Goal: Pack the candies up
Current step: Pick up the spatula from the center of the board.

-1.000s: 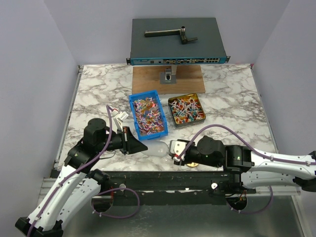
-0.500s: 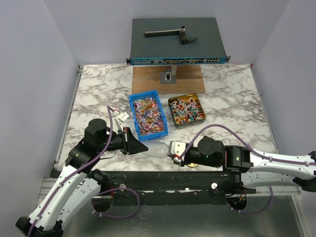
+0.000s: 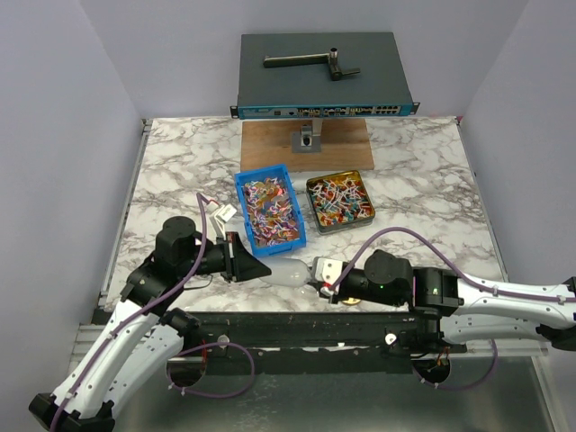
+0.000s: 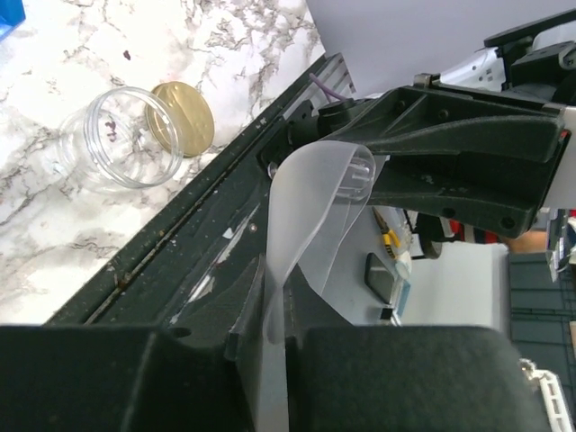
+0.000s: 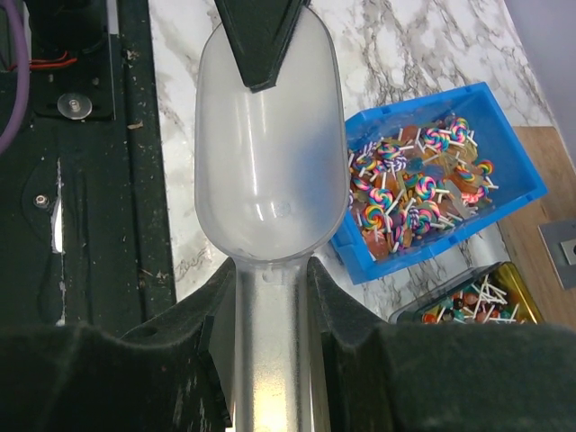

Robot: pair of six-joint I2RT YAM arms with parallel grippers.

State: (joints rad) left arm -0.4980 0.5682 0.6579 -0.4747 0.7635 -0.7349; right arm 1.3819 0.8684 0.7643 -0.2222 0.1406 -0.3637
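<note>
Tin (image 5: 441, 290) of candies (image 5: 472, 306)

A grey-veined marble worktop (image 3: 171, 171) carries everything. At its far edge a dark network switch (image 3: 360, 90) stands with a metal bar (image 3: 306, 61) lying on top. Just in front lies a wooden board (image 3: 270, 144) bearing a small metal bracket (image 3: 309, 139). Nearer, at the middle, a blue bin (image 3: 277, 247) sits left of a square metal tin (image 3: 348, 224), close but apart. A small white connector (image 3: 220, 212) is part of the left gripper. A translucent scoop (image 5: 270, 153) is at the near edge. To its right a clear open jar (image 4: 117, 137) has a gold lid (image 4: 181, 119) just beside it.
</note>
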